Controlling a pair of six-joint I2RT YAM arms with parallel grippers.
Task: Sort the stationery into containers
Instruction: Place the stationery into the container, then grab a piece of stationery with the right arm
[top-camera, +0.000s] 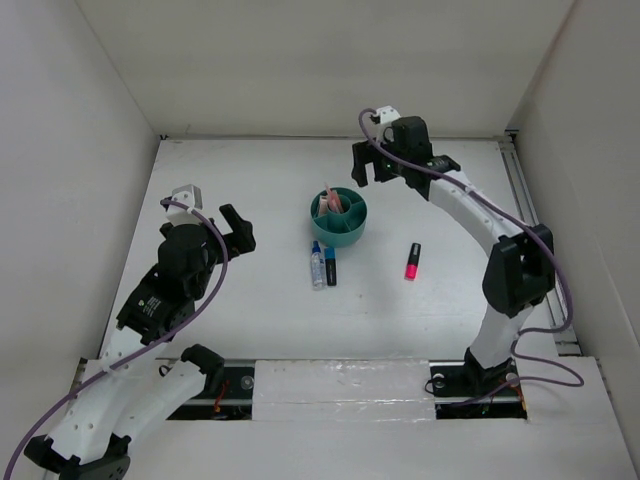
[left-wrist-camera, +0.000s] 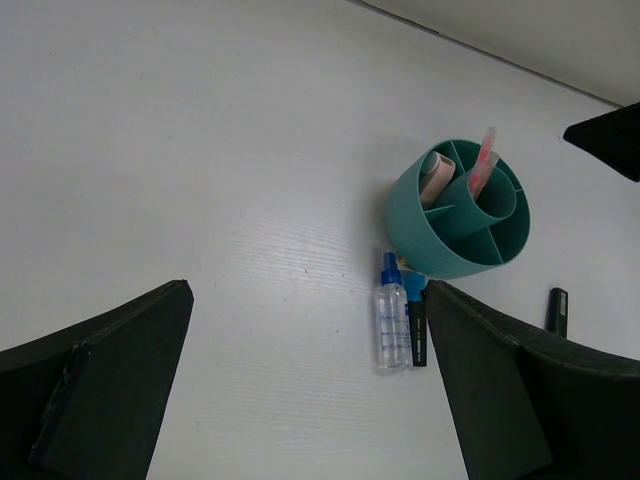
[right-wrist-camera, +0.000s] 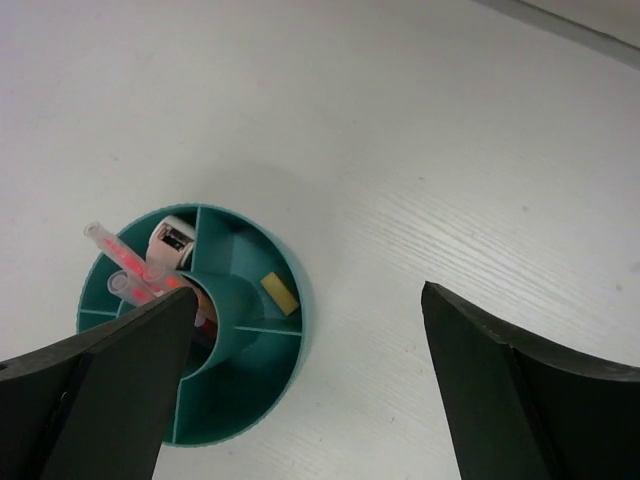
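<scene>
The round teal container (top-camera: 352, 232) (left-wrist-camera: 440, 250) (right-wrist-camera: 230, 425) stands mid-table. Thin pink pencils (top-camera: 329, 194) (left-wrist-camera: 483, 165) (right-wrist-camera: 120, 262) lean in its central cup. A small tan block (right-wrist-camera: 279, 293) lies in one ring compartment and a pinkish roll (left-wrist-camera: 436, 175) in another. In front of the container, a blue-capped clear bottle (top-camera: 317, 267) (left-wrist-camera: 392, 320) and a dark marker (top-camera: 330, 267) (left-wrist-camera: 417, 328) lie side by side. The pink highlighter (top-camera: 411, 262) (left-wrist-camera: 557, 310) lies to their right. My right gripper (top-camera: 390, 172) (right-wrist-camera: 306, 293) hovers open and empty just behind the container. My left gripper (top-camera: 240, 228) (left-wrist-camera: 308, 300) is open and empty, left of the bottle and marker.
White enclosure walls (top-camera: 90, 150) close in the table on the left, back and right. A metal rail (top-camera: 522, 190) runs along the right edge. The arm bases sit on a black slot (top-camera: 235, 385) at the near edge.
</scene>
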